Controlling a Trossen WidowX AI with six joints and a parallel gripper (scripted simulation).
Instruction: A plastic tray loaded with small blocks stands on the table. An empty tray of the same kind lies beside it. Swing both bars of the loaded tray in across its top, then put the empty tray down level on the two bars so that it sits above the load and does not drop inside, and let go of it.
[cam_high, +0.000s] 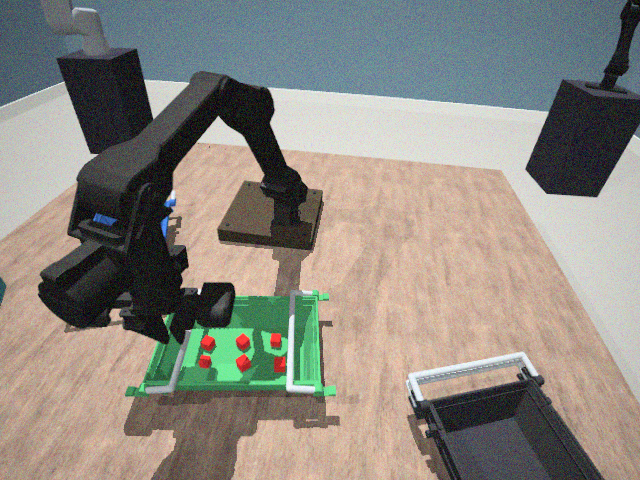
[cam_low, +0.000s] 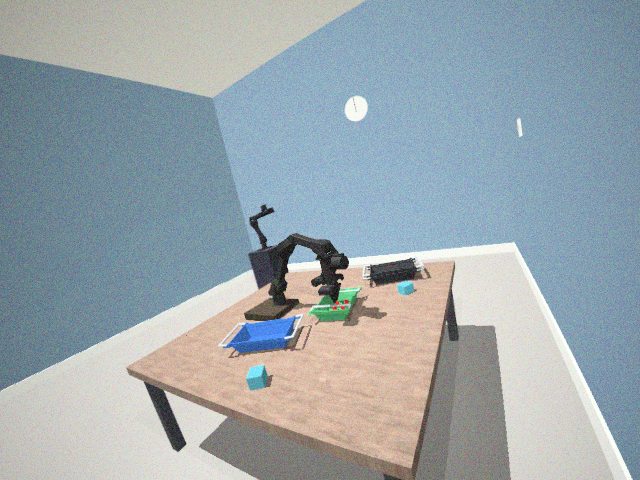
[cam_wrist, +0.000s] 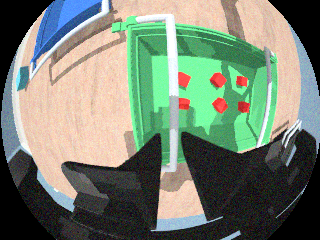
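The green tray (cam_high: 232, 385) (cam_low: 336, 316) (cam_wrist: 131, 75) stands on the table with several red blocks (cam_high: 242, 341) (cam_wrist: 218, 80) on its floor. Its right bar in the top view (cam_high: 291, 341) (cam_wrist: 268, 85) lies across the top, inward of that end. Its left bar (cam_high: 179, 361) (cam_wrist: 173, 75) also stands inward, over the opening. My gripper (cam_high: 173, 339) (cam_wrist: 171, 138) is partly open, its fingertips apart on either side of this left bar, nearer the bar's end away from my base; they do not clamp it. The empty blue tray (cam_high: 166, 224) (cam_low: 263, 335) (cam_wrist: 70, 15) lies nearby with its bars outward.
A black empty tray (cam_high: 485, 444) (cam_low: 392, 272) with white bars stands beyond the green tray's other end. Cyan cubes stand near the blue tray (cam_low: 256, 377) and near the black tray (cam_low: 405, 287). The arm's base plate (cam_high: 248, 217) is behind the green tray.
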